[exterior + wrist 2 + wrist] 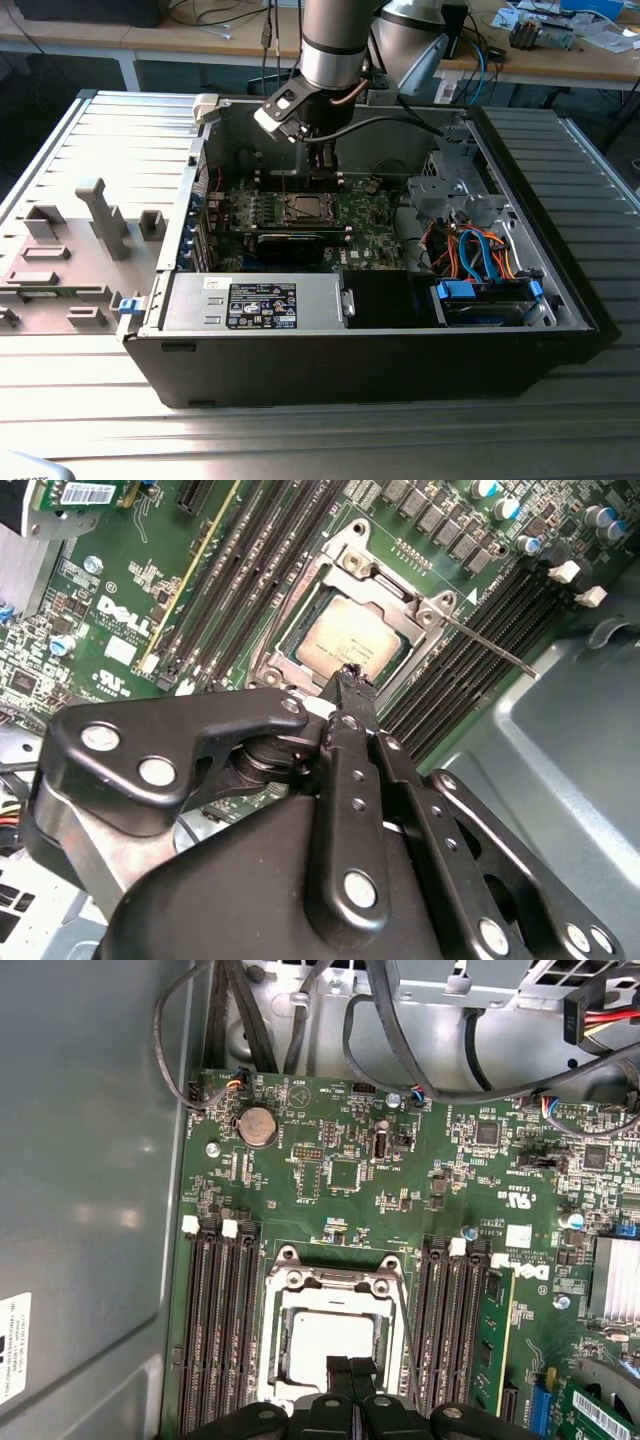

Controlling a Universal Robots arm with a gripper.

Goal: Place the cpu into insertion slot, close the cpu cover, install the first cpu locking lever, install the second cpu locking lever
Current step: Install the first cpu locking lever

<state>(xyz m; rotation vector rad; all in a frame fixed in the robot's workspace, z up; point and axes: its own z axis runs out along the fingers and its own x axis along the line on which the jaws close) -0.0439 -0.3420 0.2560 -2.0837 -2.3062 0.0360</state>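
Note:
The cpu lies flat in the insertion slot, its silvery top showing through the window of the cpu cover, which lies down over it. A thin metal locking lever juts out from the socket's side, across the memory slots. My gripper hangs just above the socket's edge with its two black fingers pressed together, shut on nothing. In the first wrist view the gripper overlaps the cpu. In the exterior view the gripper is inside the open case, just behind the insertion slot.
Rows of memory slots flank the socket on both sides. A long black card lies in front of it, with a power supply and a drive bay with blue cables. Case walls surround the board. A grey fixture sits at the exterior view's left.

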